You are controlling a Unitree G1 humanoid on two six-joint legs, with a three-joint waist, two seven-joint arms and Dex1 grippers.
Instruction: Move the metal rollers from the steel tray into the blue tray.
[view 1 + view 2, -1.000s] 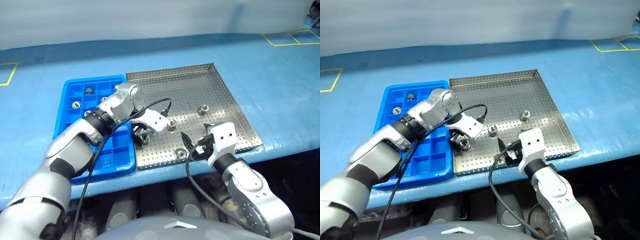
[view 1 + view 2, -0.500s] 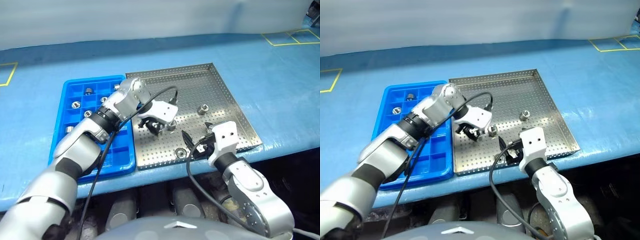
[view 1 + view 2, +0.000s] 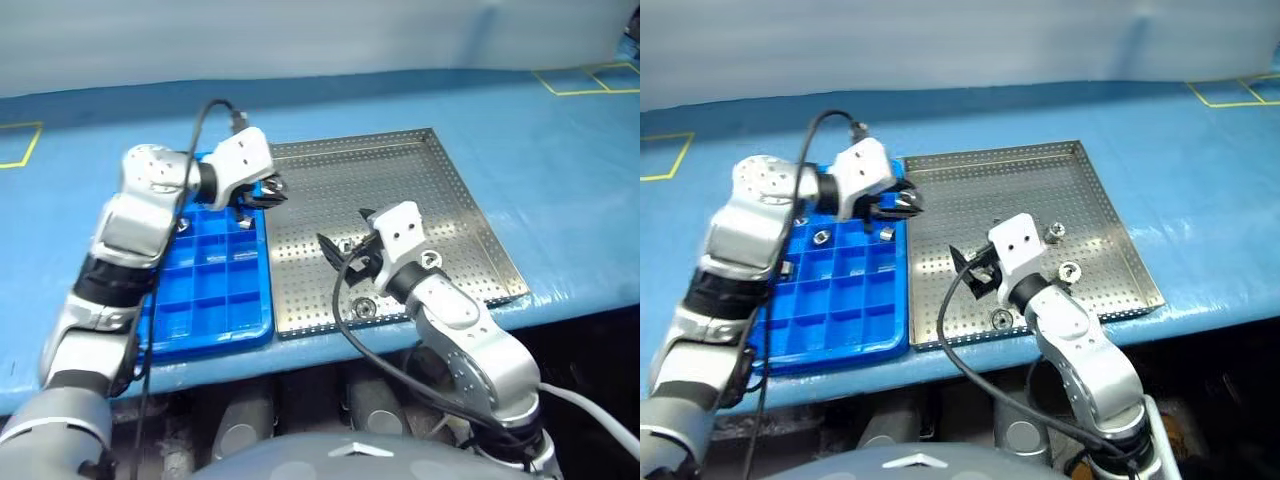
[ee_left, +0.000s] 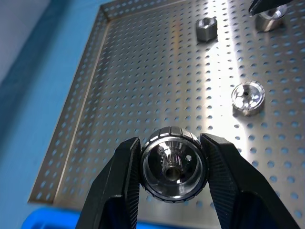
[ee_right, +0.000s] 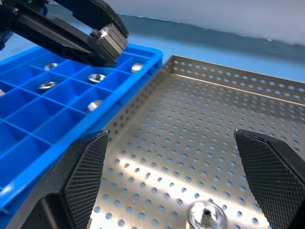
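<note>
Steel tray [image 4: 143, 86]: its 3 o'clock side cut off by the left wrist view's edge. Blue tray [image 3: 215, 300]: its 12 o'clock compartments hidden behind the left gripper [image 3: 270, 190]. Roller [image 5: 202, 215]: cut by the lower edge.

An industrial workshop or robot test bench is indicated. A long work surface [image 3: 560, 200] covered in blue sheeting is seen, with yellow tape outlines [image 3: 585, 78] marked at its far corners, as used for placement zones. A perforated steel tray [image 3: 455, 200] and a blue compartmented plastic tray [image 3: 215, 300] holding small machined metal rollers [image 5: 96, 77] are laid side by side, typical of parts sorting. A plain pale wall [image 3: 300, 40] is seen behind the bench.
</note>
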